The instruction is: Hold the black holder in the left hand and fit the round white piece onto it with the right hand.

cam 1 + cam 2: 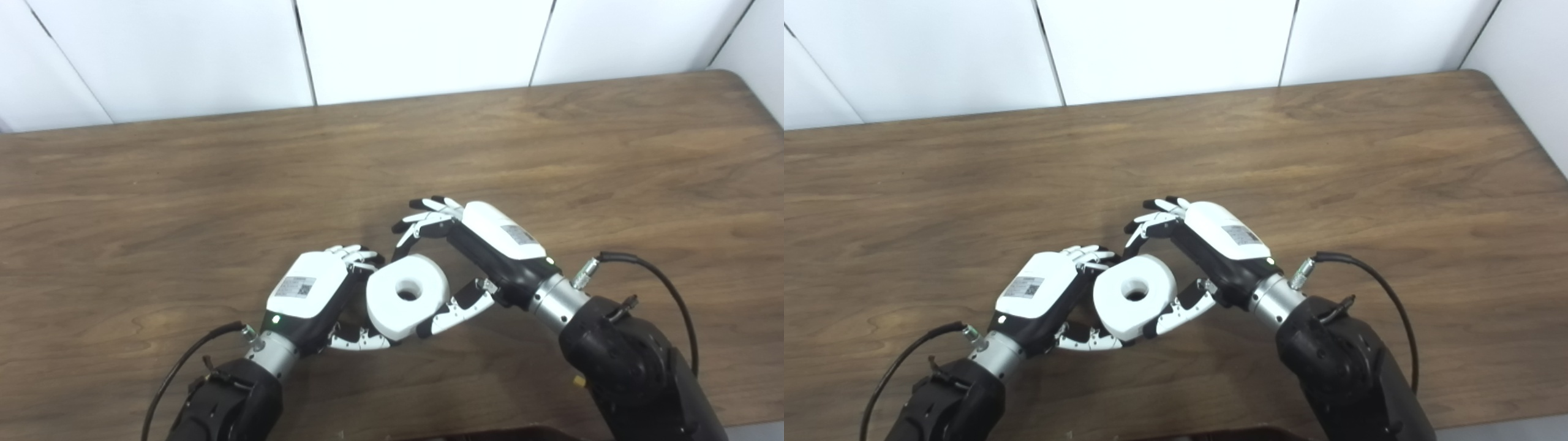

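Observation:
The round white piece (386, 306), a thick ring with a centre hole, sits tilted between my two hands, low over the table. My right hand (490, 239) grips it from the right, thumb against its lower right edge and fingers arched over its top. My left hand (309, 291) curls in from the left, fingers at the ring's upper left and thumb under its lower edge. The black holder is hidden behind the ring and inside the left hand's grasp, so I cannot see how the two parts sit together.
The brown wooden table (551, 153) stretches far behind and to both sides of the hands. A white panelled wall (422, 43) runs along its far edge. Cables loop off both wrists near the front edge.

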Action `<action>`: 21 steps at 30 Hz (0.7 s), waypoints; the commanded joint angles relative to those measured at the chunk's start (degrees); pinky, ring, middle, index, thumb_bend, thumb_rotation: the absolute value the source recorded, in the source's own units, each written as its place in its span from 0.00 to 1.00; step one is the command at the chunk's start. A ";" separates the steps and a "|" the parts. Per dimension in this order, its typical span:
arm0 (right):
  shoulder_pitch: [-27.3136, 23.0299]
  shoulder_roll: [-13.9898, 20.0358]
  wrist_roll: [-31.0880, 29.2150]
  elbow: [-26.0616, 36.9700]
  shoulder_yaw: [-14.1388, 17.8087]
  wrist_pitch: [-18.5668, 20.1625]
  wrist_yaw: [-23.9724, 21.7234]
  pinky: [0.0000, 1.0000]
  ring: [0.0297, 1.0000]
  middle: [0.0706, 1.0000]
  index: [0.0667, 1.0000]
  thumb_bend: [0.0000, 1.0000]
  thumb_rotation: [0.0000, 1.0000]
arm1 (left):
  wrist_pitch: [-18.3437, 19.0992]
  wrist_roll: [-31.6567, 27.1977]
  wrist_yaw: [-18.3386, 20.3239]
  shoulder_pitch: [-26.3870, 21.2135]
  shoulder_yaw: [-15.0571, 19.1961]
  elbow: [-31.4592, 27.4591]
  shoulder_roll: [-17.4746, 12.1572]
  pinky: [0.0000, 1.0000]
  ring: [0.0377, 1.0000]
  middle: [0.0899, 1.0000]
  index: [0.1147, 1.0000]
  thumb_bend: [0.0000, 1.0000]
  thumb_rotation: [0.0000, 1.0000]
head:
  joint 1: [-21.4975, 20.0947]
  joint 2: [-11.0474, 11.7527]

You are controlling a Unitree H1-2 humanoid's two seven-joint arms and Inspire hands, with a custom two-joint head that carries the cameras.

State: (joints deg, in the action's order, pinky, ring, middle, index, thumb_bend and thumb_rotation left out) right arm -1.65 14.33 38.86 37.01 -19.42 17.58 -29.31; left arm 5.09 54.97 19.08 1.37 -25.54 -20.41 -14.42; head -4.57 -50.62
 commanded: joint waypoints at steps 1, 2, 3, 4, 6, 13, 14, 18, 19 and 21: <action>-0.85 0.66 0.24 1.16 -0.18 0.28 -1.55 0.98 0.93 0.79 0.45 0.52 0.14 | 1.42 1.45 3.69 0.72 -1.56 1.47 0.26 0.87 0.88 0.81 0.42 0.51 0.06 | -0.02 -0.01; -1.05 0.79 0.67 1.37 -0.16 1.29 -2.42 0.98 0.94 0.79 0.45 0.52 0.14 | 1.43 1.53 3.65 0.72 -1.61 1.48 0.32 0.87 0.88 0.81 0.42 0.51 0.06 | 0.07 -0.01; -1.19 0.87 1.00 1.53 -0.15 2.04 -3.06 0.99 0.95 0.80 0.45 0.53 0.14 | 1.44 1.58 3.62 0.72 -1.63 1.48 0.35 0.87 0.88 0.81 0.42 0.51 0.06 | 0.07 -0.01; -1.38 1.14 1.43 1.64 -0.20 2.63 -3.75 0.99 0.95 0.80 0.45 0.53 0.14 | 1.50 1.60 3.63 0.71 -1.67 1.49 0.39 0.87 0.88 0.81 0.42 0.51 0.06 | 0.09 -0.03; -1.64 1.52 1.94 1.76 -0.33 3.23 -4.60 0.99 0.96 0.81 0.45 0.52 0.15 | 1.65 1.61 3.65 0.69 -1.73 1.49 0.43 0.87 0.88 0.81 0.42 0.51 0.06 | 0.07 -0.07; -2.78 2.89 3.18 1.58 -1.24 5.30 -8.18 1.00 1.00 0.87 0.67 0.97 0.37 | 2.09 1.80 3.94 0.55 -1.99 1.28 0.34 0.88 0.89 0.81 0.42 0.51 0.06 | 0.06 -0.02; -2.85 2.92 3.36 1.72 -1.34 5.76 -8.65 1.00 1.00 0.88 0.69 0.99 0.39 | 2.15 1.76 3.95 0.56 -1.96 1.32 0.36 0.88 0.88 0.81 0.42 0.51 0.06 | 0.06 -0.02; -2.89 2.81 4.05 2.57 -1.69 7.11 -10.07 0.99 1.00 0.89 0.80 1.00 0.43 | 2.10 1.53 3.97 0.70 -1.81 1.17 0.36 0.87 0.88 0.81 0.42 0.51 0.06 | 0.14 -0.26; -2.89 2.75 4.13 2.71 -1.78 7.41 -10.32 0.99 1.00 0.89 0.81 1.00 0.44 | 2.04 1.42 3.96 0.73 -1.76 1.16 0.33 0.88 0.88 0.81 0.42 0.51 0.06 | 0.09 -0.27; -2.80 2.62 4.20 2.85 -1.91 7.72 -10.50 0.99 1.00 0.90 0.86 1.00 0.44 | 1.96 1.40 4.02 0.73 -1.76 1.14 0.24 0.88 0.88 0.81 0.42 0.51 0.06 | 0.08 -0.32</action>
State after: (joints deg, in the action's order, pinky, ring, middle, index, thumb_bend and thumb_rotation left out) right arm -3.74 17.08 42.51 38.26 -20.98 25.03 -38.64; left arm 6.19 55.85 19.83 1.06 -26.20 -20.70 -13.91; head -4.48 -50.89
